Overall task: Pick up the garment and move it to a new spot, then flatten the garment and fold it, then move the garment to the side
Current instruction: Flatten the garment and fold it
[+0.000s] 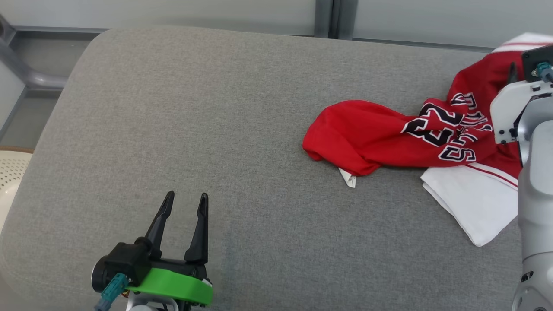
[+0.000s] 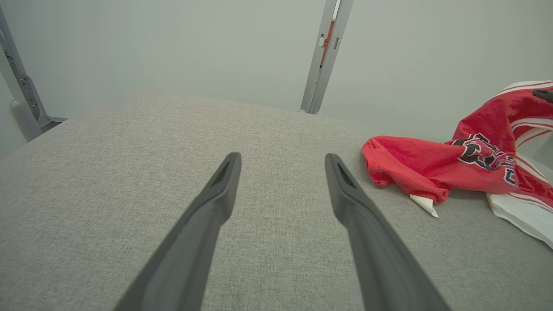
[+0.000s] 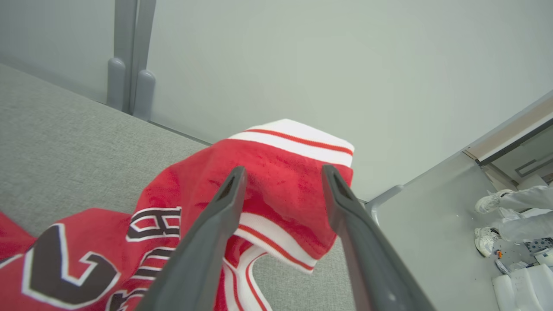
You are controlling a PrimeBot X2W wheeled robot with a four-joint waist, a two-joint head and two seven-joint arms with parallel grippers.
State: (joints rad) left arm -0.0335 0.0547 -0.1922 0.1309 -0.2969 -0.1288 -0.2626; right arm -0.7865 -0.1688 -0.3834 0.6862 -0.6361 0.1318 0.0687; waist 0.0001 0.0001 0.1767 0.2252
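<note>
The garment [image 1: 380, 134] is a red jersey with black-and-white lettering and white trim, lying crumpled on the right part of the grey cushion [image 1: 216, 129]. My right gripper [image 1: 516, 71] hangs over its far right end. In the right wrist view that gripper [image 3: 283, 170] is open, with a raised red fold of the garment [image 3: 276, 147] just beyond and between the fingertips, not pinched. My left gripper [image 1: 186, 196] is open over bare cushion at the lower left, well away from the cloth. From the left wrist, its gripper [image 2: 281, 157] holds nothing and the garment [image 2: 414, 164] lies to the right.
Pale wall panels with a grey post [image 1: 324, 17] run behind the cushion. A white perforated object [image 1: 11, 172] sits past the left edge. Beyond the cushion's right end there is a grey floor [image 3: 423, 224] with a person's feet [image 3: 488, 203].
</note>
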